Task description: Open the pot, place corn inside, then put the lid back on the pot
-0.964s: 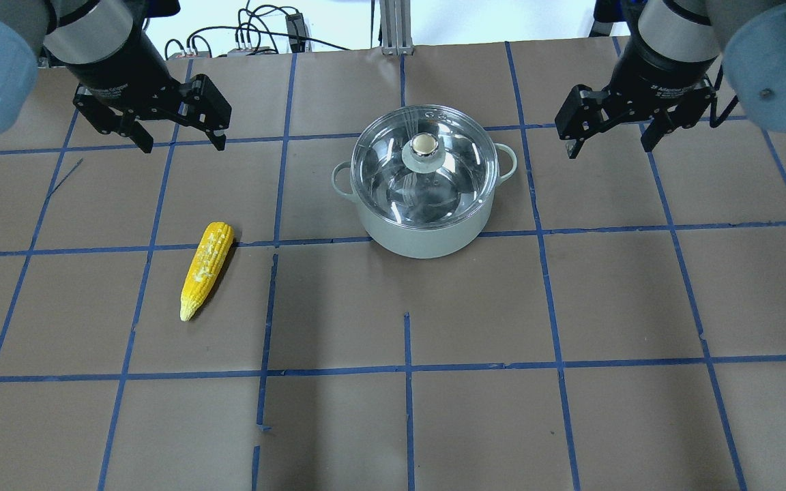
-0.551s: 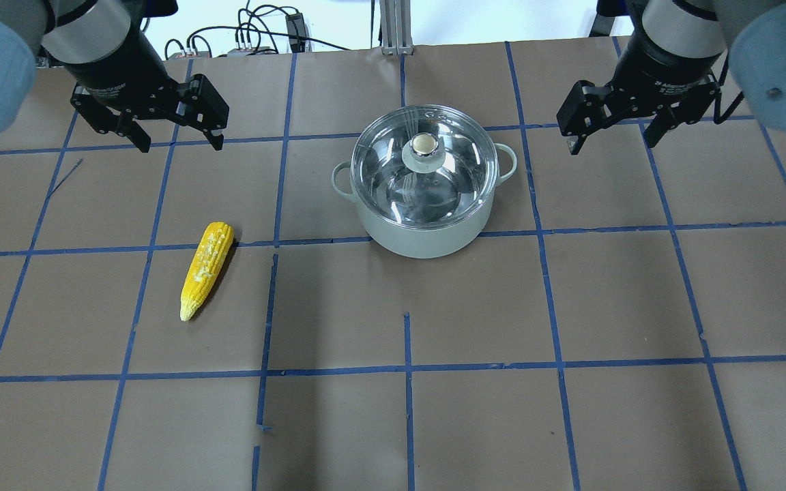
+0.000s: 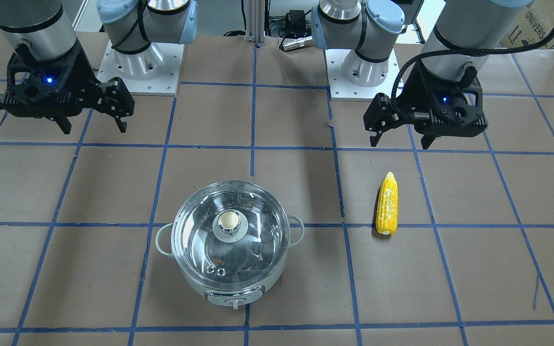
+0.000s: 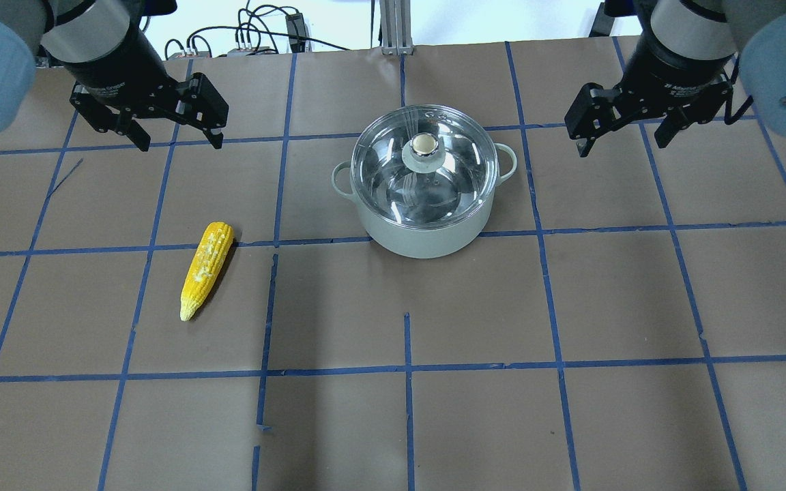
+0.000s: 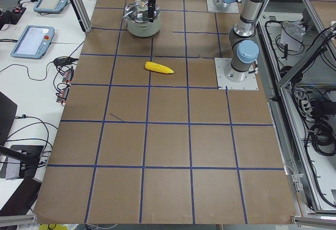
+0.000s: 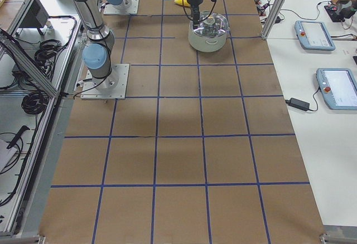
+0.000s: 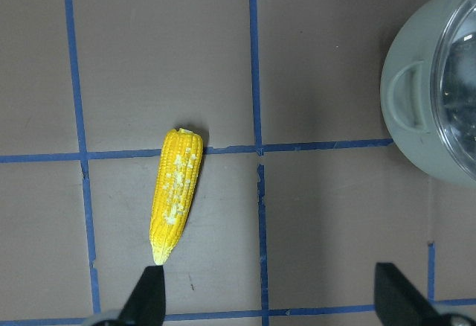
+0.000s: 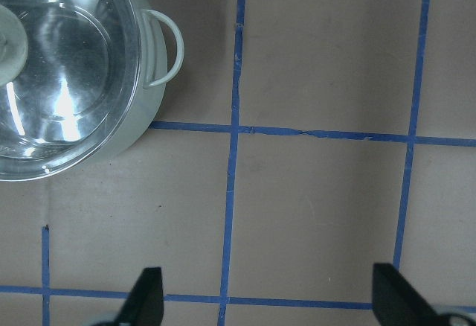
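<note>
We see the lid (image 4: 451, 187) seated on the pot (image 4: 422, 235) mid-table (image 4: 570, 307). The corn (image 4: 206, 269) lies flat, well apart, on the left arm's side. The left gripper (image 4: 179, 144) and right gripper (image 4: 619, 146) hang with jaws wide, holding nothing. Only the front-facing view shows the pot's knob panel (image 3: 234, 300) and the lid's vent rings (image 3: 216, 272).

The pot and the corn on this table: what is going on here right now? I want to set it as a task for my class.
Nothing is being handled yet. The glass lid sits closed on the pot, and the corn lies on the table to the pot's left, on the robot's left side. The left pincer hangs open above the table near the corn. The right pincer hangs open on the pot's other side. Both are empty.
</note>
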Controlling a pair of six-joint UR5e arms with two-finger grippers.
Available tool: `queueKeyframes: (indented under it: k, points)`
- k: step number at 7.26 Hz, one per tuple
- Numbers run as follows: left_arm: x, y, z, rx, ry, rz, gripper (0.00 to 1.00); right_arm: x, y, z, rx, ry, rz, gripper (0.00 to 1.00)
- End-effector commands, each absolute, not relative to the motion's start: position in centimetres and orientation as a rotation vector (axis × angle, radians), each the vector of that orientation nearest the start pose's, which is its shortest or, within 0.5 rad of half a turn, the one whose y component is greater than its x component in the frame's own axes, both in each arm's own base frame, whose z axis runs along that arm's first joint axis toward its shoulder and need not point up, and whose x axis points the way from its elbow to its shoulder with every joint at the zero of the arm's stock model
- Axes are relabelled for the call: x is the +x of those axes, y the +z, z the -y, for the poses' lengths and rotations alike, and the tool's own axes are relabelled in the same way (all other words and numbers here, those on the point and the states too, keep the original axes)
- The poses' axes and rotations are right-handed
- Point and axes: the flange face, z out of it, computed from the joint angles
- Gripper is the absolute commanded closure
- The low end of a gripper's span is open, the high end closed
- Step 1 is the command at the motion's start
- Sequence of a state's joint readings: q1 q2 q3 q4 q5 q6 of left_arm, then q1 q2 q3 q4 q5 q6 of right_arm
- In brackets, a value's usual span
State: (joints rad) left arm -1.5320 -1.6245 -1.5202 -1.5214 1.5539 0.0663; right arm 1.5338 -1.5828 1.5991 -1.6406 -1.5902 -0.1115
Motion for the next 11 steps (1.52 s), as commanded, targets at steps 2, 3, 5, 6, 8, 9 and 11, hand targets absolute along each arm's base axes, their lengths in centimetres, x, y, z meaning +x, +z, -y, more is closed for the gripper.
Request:
queueKeyframes:
  k: [2, 3, 5, 6, 8, 9, 11]
  points:
    - [-11.3, 49.1, 52.5, 0.037, -0.077, -3.156, 0.00, 11.6, 49.8, 49.2, -0.135, -0.104, -3.168, 0.00]
    - [-11.3, 49.1, 52.5, 0.037, -0.077, -3.156, 0.00, 12.1, 49.7, 48.9, -0.140, -0.102, -3.170, 0.00]
    - [-11.2, 49.1, 52.5, 0.035, -0.077, -3.156, 0.00, 14.1, 48.2, 49.7, -0.183, -0.076, -3.166, 0.00]
    - [-11.2, 49.2, 52.4, 0.035, -0.079, -3.156, 0.00, 16.3, 46.1, 50.8, -0.155, -0.023, -3.164, 0.00]
    - [-11.1, 49.1, 52.5, 0.035, -0.076, -3.155, 0.00, 22.2, 42.4, 53.0, -0.204, -0.100, -3.155, 0.00]
    - [-10.8, 49.1, 52.6, 0.030, -0.077, -3.154, 0.00, 24.4, 40.6, 53.8, -0.257, -0.093, -3.146, 0.00]
    - [-10.6, 49.1, 52.6, 0.032, -0.074, -3.154, 0.00, 26.4, 37.7, 56.8, -0.208, -0.050, -3.148, 0.00]
